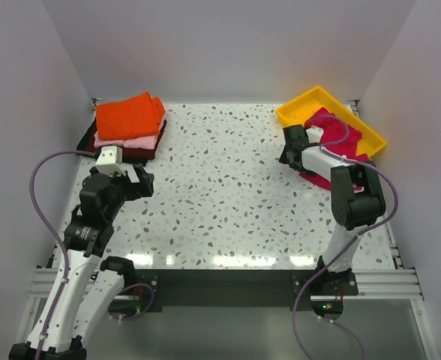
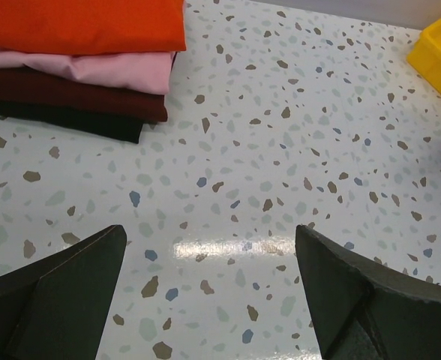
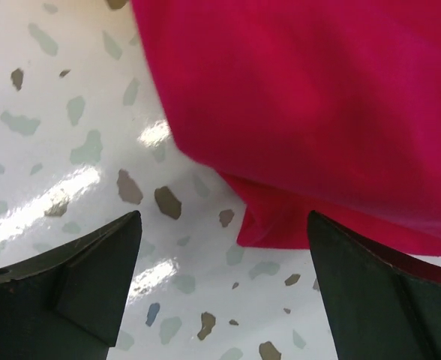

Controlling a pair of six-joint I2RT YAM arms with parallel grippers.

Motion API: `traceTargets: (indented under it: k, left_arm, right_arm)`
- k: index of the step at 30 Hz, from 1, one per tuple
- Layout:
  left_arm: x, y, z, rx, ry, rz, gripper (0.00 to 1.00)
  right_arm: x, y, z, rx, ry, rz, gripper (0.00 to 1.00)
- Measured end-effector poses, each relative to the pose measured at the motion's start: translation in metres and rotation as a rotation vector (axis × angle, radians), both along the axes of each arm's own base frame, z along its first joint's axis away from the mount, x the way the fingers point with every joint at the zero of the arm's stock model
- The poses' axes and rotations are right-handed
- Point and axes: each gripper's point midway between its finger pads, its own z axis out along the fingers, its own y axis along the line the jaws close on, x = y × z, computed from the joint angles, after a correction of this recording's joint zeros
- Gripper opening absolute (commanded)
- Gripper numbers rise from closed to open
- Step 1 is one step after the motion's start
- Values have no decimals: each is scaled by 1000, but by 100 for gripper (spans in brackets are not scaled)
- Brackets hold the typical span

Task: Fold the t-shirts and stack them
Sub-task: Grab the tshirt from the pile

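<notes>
A: Spotted the crimson shirt [image 1: 324, 117] at far right from above, spilling out of the tray [image 1: 295, 107] onto the table [image 1: 220, 195]. From the right wrist, saw only red cloth, its folded edge lying on the speckled top.

B: And the right gripper [image 3: 224, 225]?

A: Spread wide, low over that edge, clasping nothing. Couldn't tell whether it touched the cloth.

B: Saw the stack?

A: At far left: orange shirt [image 1: 129, 116] on top, pink shirt [image 2: 108, 69] under it, maroon shirt [image 2: 78, 94] below, then a black layer [image 2: 70, 120]. Got those layers cleanly only through the left wrist camera, though cut off there at the top and left.

B: Left gripper [image 2: 209, 240]?

A: Wide apart too, empty, over bare table near the stack but clear of it.

B: Anything hidden?

A: Lost much of the crimson shirt behind the right arm [image 1: 355, 199] from above. Caught just a yellow tray corner at the right edge of the left wrist view.
</notes>
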Motion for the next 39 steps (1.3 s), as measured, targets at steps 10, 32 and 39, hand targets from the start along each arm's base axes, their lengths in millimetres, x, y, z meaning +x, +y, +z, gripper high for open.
traceTargets:
  k: [10,32,39]
  left_arm:
    - [1,0,-2,3,10,-10,100]
    - [2,2,-4,9,17,-7,100]
    - [2,2,-3,8,10,-7,100]
  right_arm:
    - [5,-25,-15,57,-5,-103,88]
    - [-14,-31,91,97,-208,-97,0]
    - [-9,-53,177,-34,-322,-90,0]
